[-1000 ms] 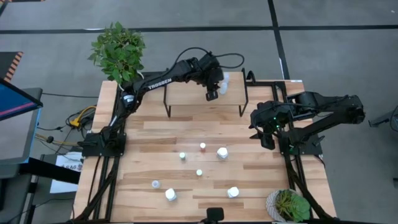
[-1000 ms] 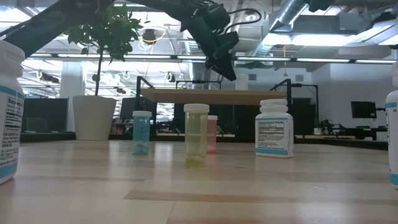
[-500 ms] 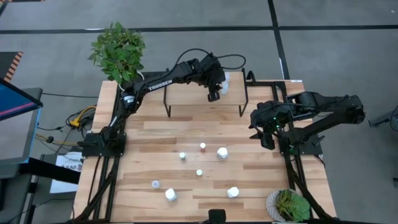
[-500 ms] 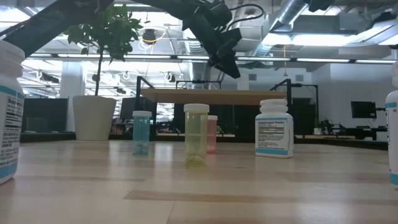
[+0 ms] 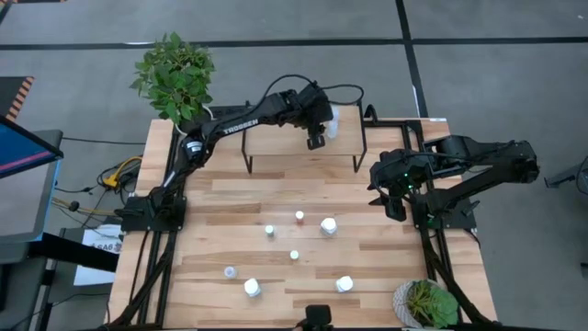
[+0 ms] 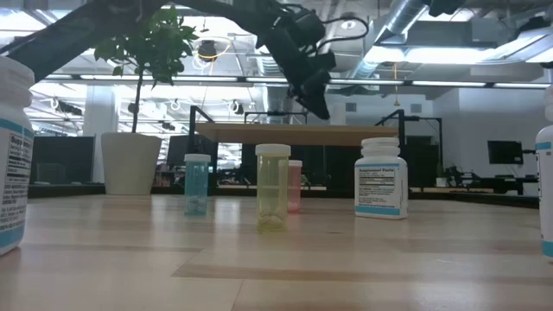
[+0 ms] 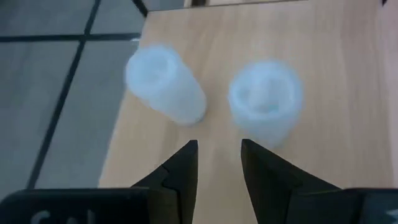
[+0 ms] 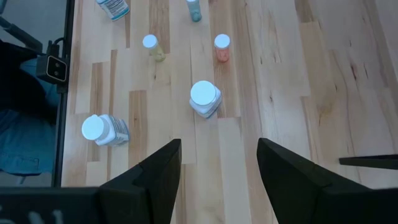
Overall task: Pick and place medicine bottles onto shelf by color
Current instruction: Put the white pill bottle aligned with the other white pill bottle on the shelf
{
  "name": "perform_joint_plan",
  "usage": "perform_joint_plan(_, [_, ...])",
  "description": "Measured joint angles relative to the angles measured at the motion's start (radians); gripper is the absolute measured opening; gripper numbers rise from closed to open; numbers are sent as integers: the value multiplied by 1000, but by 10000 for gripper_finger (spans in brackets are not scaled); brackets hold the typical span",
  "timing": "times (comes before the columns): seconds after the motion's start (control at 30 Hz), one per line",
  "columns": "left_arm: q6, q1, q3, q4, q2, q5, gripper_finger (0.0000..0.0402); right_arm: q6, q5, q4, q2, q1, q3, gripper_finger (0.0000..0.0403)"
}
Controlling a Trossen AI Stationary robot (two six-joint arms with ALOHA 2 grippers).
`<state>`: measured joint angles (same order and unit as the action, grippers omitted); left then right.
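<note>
The shelf stands at the table's far side, with a light wood top on black legs. Two pale light-blue bottles stand upright on its right end; the high view shows them as a pale patch. My left gripper hovers above the shelf beside them, slightly open and empty, and also shows in the high view. Several bottles stand on the table, among them a pink one and a large white one. My right gripper waits at the table's right, partly open and empty.
A leafy plant stands at the far left corner and a small potted plant at the near right corner. The low view shows light-blue, yellow, pink and white labelled bottles in front of the shelf.
My left gripper has stayed over the shelf's right end, shifting only slightly and tipping a little more steeply downward. The bottles have not moved.
</note>
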<state>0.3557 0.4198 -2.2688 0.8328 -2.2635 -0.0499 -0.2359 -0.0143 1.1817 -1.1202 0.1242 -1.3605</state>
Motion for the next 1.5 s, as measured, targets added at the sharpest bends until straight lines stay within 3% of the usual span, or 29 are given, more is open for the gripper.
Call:
perform_joint_plan(0.63, [0, -3, 0, 43, -13, -15, 110, 0, 0, 9, 0, 0, 0, 232])
perform_joint_plan(1.03, [-4, -52, 0, 326, 76, -11, 110, -3, 0, 68, 5, 11, 0, 232])
perform_joint_plan(1.2, [-33, -103, -1, 477, 154, 49, 110, -3, 2, 69, 11, 59, 0, 232])
perform_joint_plan(1.5, [-59, -201, 0, 747, 255, 123, 110, -106, 131, 93, 52, 178, 0, 232])
